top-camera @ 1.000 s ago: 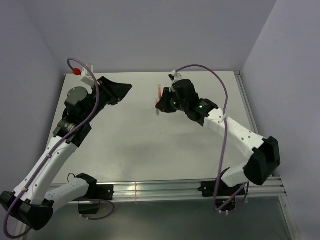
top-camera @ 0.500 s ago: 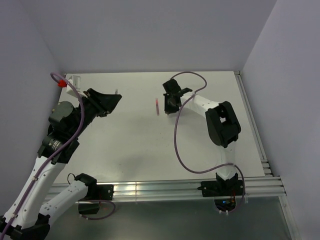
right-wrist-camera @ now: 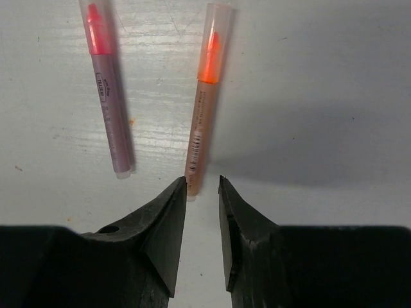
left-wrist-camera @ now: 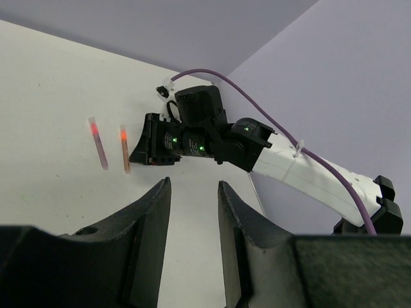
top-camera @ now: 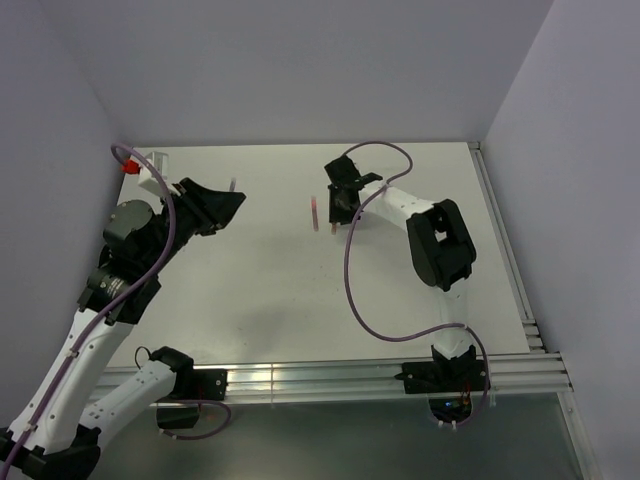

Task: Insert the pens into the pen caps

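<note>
- Right gripper (right-wrist-camera: 202,184) has set down the pen held a second ago; jaws slightly parted, empty.
- Orange pen (right-wrist-camera: 200,122) and purple-grey pen (right-wrist-camera: 107,102) lie capped, side by side, near the middle of the tabletop (top-camera: 260,290).
- Left gripper (left-wrist-camera: 194,190): jaws slightly parted, empty.

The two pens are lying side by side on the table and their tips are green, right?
Not green. The purplish pen and the orange pen lie side by side on the table, and their tips are red-orange. The right wrist view shows it.
</note>
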